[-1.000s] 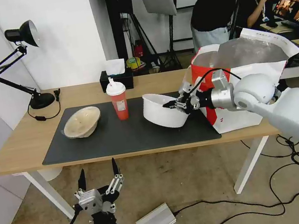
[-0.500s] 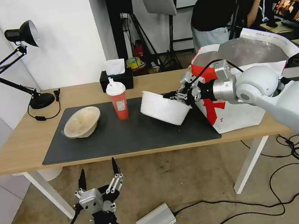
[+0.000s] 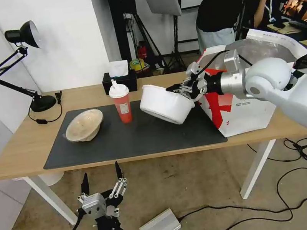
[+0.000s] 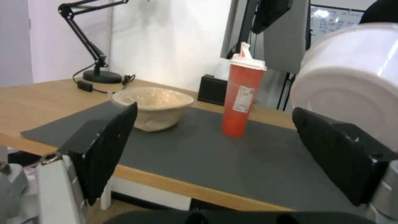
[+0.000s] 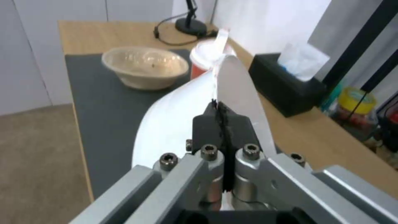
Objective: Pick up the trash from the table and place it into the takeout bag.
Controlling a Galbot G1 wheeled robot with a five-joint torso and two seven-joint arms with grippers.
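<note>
The large white bowl (image 3: 163,104) hangs tilted above the dark mat (image 3: 126,138), clear of it, just left of the takeout bag (image 3: 245,104). The right pincer (image 3: 175,88) is clenched on the bowl's rim at its right side. Left of the bowl the red drink cup (image 3: 121,102) stands upright on the mat, and farther left sits the beige pulp bowl (image 3: 84,125). The left pincer (image 3: 101,179) hangs released in front of the counter's (image 3: 19,151) near edge, higher than its top.
</note>
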